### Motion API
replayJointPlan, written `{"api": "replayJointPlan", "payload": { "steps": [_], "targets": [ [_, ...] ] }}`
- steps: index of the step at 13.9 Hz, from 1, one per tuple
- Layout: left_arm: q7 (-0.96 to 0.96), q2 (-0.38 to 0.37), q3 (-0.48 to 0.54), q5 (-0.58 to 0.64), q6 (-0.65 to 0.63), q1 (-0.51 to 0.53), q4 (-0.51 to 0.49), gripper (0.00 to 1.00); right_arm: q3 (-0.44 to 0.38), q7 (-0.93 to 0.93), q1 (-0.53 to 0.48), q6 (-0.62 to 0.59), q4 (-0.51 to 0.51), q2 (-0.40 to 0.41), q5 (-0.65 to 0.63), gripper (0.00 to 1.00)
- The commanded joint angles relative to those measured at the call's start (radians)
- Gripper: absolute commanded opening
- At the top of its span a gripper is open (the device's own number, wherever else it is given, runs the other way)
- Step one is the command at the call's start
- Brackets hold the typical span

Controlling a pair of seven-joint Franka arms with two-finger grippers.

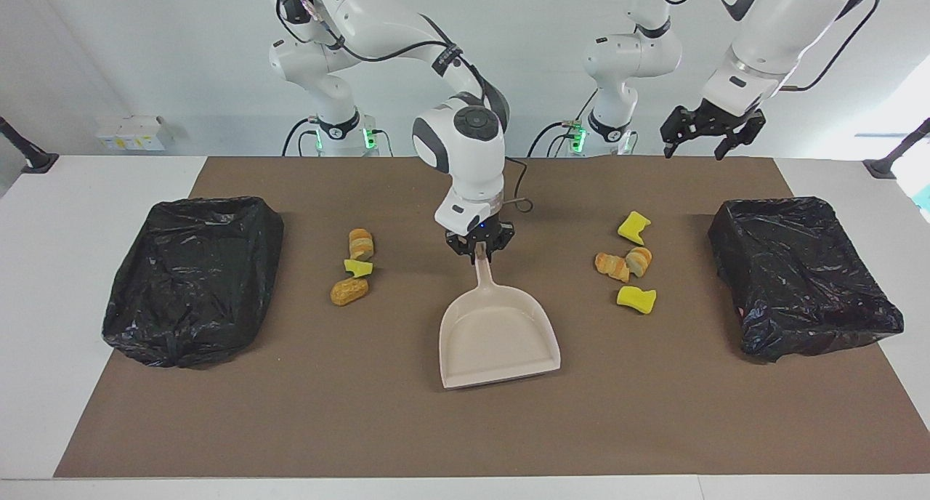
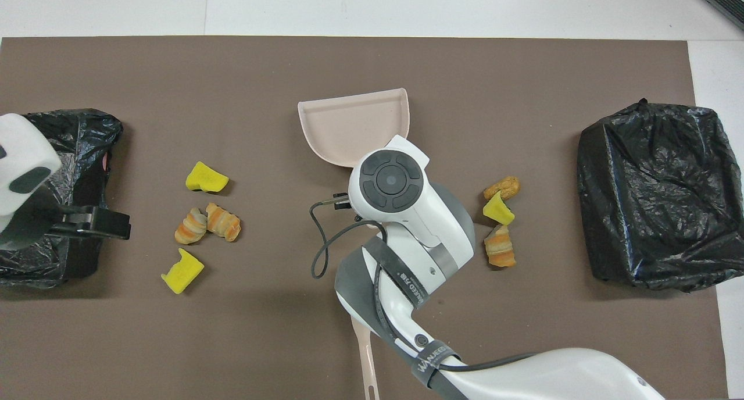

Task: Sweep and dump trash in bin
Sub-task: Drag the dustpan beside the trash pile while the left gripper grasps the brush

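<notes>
the right pincer (image 1: 479,251) pinches the dustpan (image 1: 498,334) handle, so the pan may twist; the left pincer (image 1: 703,135) hangs spread.

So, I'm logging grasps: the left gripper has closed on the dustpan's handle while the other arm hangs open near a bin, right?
Not quite: the right gripper is the one shut on the dustpan handle, as the facing view shows. The left gripper is the open one, up near a black-bagged bin.

High facing and overhead views, shared table (image 1: 43,267).
</notes>
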Motion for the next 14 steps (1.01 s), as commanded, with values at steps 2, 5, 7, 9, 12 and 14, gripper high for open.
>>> {"api": "replayJointPlan", "payload": {
  "steps": [2,5,7,9,12,14],
  "targets": [
    [-0.039,-0.134,0.013,-0.004,0.051,-0.152,-0.227,1.00,0.007,-0.214,-0.080,-0.063,-0.023,-0.087,0.042,0.00],
    [-0.183,-0.142,0.011,-0.016,0.155,-0.299,-0.319,1.00,0.007,-0.455,-0.160,-0.154,-0.019,-0.128,0.065,0.00],
    [-0.307,-0.128,0.011,-0.061,0.267,-0.393,-0.364,1.00,0.008,-0.627,-0.217,-0.212,-0.018,-0.144,0.066,0.00],
    [-0.447,-0.084,0.011,-0.065,0.361,-0.514,-0.393,1.00,0.007,-0.785,-0.260,-0.257,-0.018,-0.156,0.066,0.00],
    [-0.565,0.051,0.011,-0.065,0.481,-0.661,-0.401,1.00,0.004,-0.996,-0.315,-0.350,-0.018,-0.162,0.063,0.00],
    [-0.685,0.136,0.011,-0.065,0.606,-0.718,-0.422,1.00,0.003,-1.153,-0.356,-0.387,-0.021,-0.167,0.056,0.00]
  ]
}}
